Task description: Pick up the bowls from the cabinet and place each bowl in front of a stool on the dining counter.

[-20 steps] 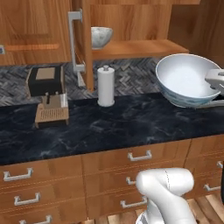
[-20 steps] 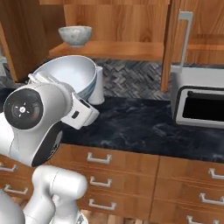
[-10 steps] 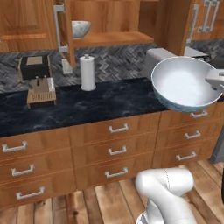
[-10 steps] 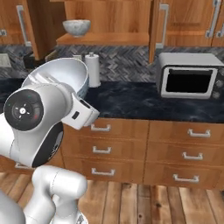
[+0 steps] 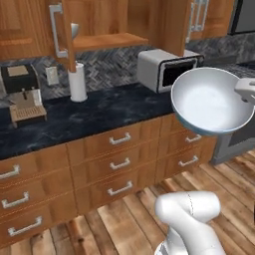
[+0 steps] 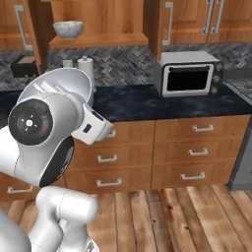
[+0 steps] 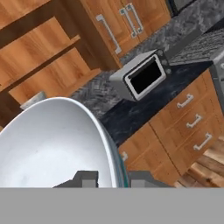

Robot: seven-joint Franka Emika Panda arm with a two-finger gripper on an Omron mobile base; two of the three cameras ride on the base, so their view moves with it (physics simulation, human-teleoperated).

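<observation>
My gripper (image 7: 114, 177) is shut on the rim of the white bowl with the teal outer side, one finger (image 7: 89, 177) inside and one outside. In the left base view this bowl (image 5: 209, 102) hangs tilted in the air at the right, in front of the drawers. From the right base it (image 6: 64, 86) peeks out behind my arm. The speckled grey-white bowl (image 6: 68, 29) stands on the shelf (image 6: 98, 40) of the open cabinet, half hidden by the door (image 5: 62, 30) from the left. The stools and the dining counter are out of view.
A microwave (image 6: 189, 74) stands on the black drawer-fronted counter (image 5: 99, 112), with a paper towel roll (image 5: 78, 82) and a coffee machine (image 5: 22, 97) to its left. Below are the drawer fronts (image 6: 197, 147) and a wooden floor (image 6: 187, 216).
The whole picture has shifted: the base has backed off and turned right, so the counter and the cabinet have receded and slid left. The held bowl keeps its place in the gripper.
</observation>
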